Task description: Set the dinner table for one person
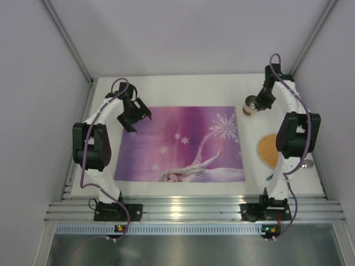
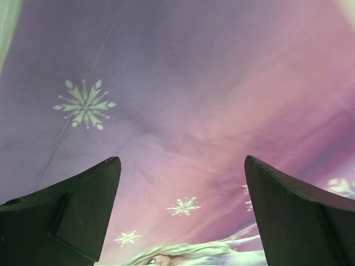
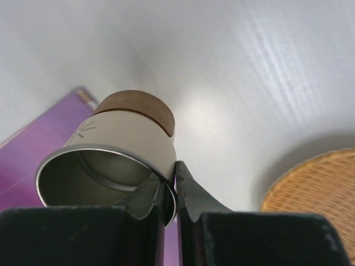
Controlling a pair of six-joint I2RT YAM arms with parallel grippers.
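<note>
Right gripper (image 3: 168, 177), pinched shut on the rim of a metal cup (image 3: 130, 133): slip risk.
One finger sits inside the wall, one outside. The hold is on a single thin edge, so the cup may swivel or drop if swung quickly. The dinner table (image 3: 249, 72) lies beneath and beyond the fingers, with a wicker mat (image 3: 316, 188) to their right and the placemat (image 3: 39, 144) to their left. The left gripper (image 2: 182, 160) is spread wide and empty, above that placemat.

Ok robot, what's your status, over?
Left pincer open over placemat. Right pincer shut on cup rim. Dinner table not yet set. Wicker plate beside, apart.
</note>
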